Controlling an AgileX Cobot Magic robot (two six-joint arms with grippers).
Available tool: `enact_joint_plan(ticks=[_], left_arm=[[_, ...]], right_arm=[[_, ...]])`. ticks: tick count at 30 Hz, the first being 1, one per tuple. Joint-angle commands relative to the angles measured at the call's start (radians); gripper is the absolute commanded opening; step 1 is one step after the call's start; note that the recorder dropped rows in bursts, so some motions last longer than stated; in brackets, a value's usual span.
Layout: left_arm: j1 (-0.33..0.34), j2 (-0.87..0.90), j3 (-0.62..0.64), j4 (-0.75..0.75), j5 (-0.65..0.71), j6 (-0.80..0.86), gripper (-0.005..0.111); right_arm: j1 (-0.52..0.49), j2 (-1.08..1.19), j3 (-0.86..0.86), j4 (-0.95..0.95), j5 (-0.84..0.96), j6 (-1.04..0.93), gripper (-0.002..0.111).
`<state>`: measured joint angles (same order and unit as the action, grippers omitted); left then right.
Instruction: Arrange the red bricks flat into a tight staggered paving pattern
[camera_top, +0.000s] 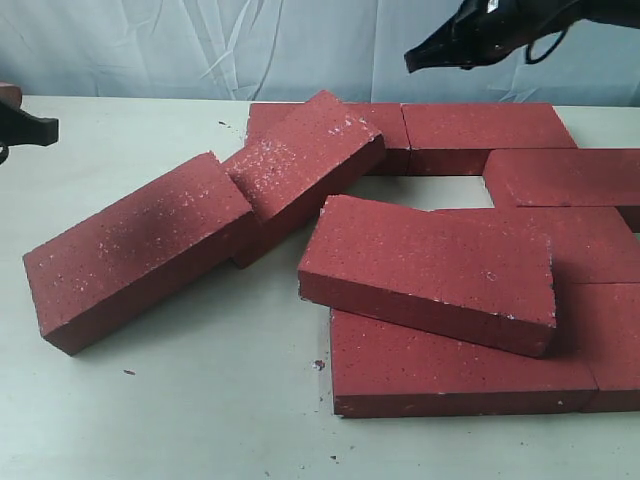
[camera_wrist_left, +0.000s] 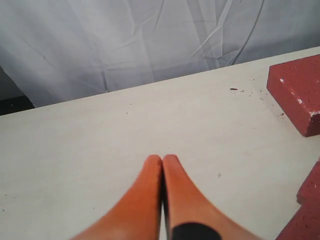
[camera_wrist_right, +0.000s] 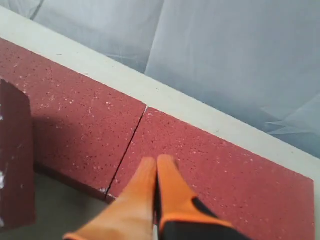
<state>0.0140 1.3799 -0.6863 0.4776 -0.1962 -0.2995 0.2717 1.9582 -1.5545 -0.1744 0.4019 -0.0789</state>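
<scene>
jaws closed and empty on left gripper (camera_wrist_left: 162, 160) and right gripper (camera_wrist_right: 156, 161); risk: pushing the tilted top brick (camera_top: 430, 270) could slide it off, knocking the laid red bricks (camera_top: 480, 125) apart.

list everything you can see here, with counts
red bricks: about nine, dark red, six flat at the back and right, three tilted at the middle and left
crumbs: a few, dark, scattered on the table
table: one, pale cream, under everything
cloth: one, grey-white, behind the table
left gripper: one, orange fingers, shut, over bare table
right gripper: one, orange fingers, shut, above the back-row bricks
</scene>
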Motion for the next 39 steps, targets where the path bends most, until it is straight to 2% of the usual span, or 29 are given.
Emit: enact_joint_plan(ticks=[1, 4, 7, 15, 39], left_arm=[[0.004, 0.023, -0.006, 0.038, -0.038, -0.015, 0.000], [0.004, 0.023, -0.006, 0.036, -0.046, -0.015, 0.000], [0.004, 0.023, -0.006, 0.036, -0.051, -0.015, 0.000], [0.004, 0.023, -0.006, 0.036, -0.111, -0.061, 0.000], [0.004, 0.023, -0.006, 0.036, -0.116, -0.061, 0.000]], right_arm=[[0.016, 0.172, -0.194, 0.029, 0.158, -0.048, -0.001], [0.031, 0.251, -0.287, 0.077, 0.242, -0.087, -0.001], [0.049, 0.287, -0.317, 0.084, 0.231, -0.105, -0.001], [0.095, 0.320, -0.317, 0.098, 0.176, -0.110, -0.001], [0.322, 0.320, -0.317, 0.101, 0.301, -0.149, -0.001]])
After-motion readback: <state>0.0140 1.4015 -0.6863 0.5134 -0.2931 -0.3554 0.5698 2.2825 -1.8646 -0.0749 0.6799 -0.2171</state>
